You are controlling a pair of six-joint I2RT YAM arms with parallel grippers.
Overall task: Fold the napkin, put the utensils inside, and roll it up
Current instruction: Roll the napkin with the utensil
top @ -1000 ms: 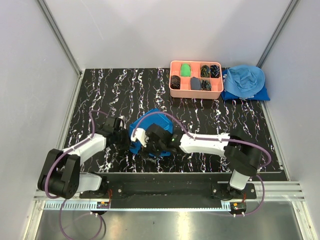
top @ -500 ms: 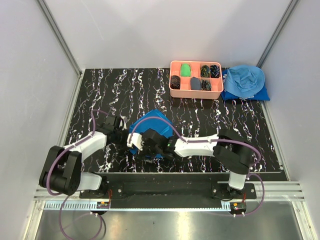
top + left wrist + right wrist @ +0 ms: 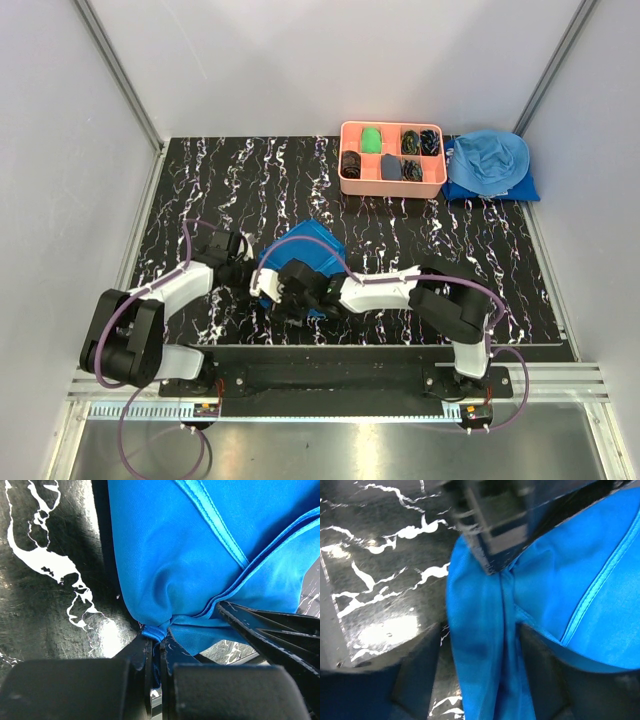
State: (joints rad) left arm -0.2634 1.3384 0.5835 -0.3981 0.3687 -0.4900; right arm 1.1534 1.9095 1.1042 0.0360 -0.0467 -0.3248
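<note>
Left claw is pinching the royal-blue thin cloth napkin, its two black fingers pressing together on a small bunched loop of hem right at their tips. Right claw is standing spread, its dark fingers straddling a narrow ridge of the same cloth, one on each side. Whether they are touching that ridge I cannot tell. In the right wrist view the left claw is showing at the top, biting the cloth where the ridge begins.

The napkin is lying gathered in a loose, layered mound, stitched hems running across its folds. It is sitting on the black, white-veined marble-patterned counter, near the front edge and a little left of centre. Both claws are working at its near-left side.

Well apart from it, at the back of the counter, right of centre, a salmon-pink plastic tray with divided compartments is sitting. One back compartment is holding a rounded green item. Several others are holding small dark and grey items, too small to make out. Just beside the tray on its right, a pale sky-blue heap of cloth is resting.
</note>
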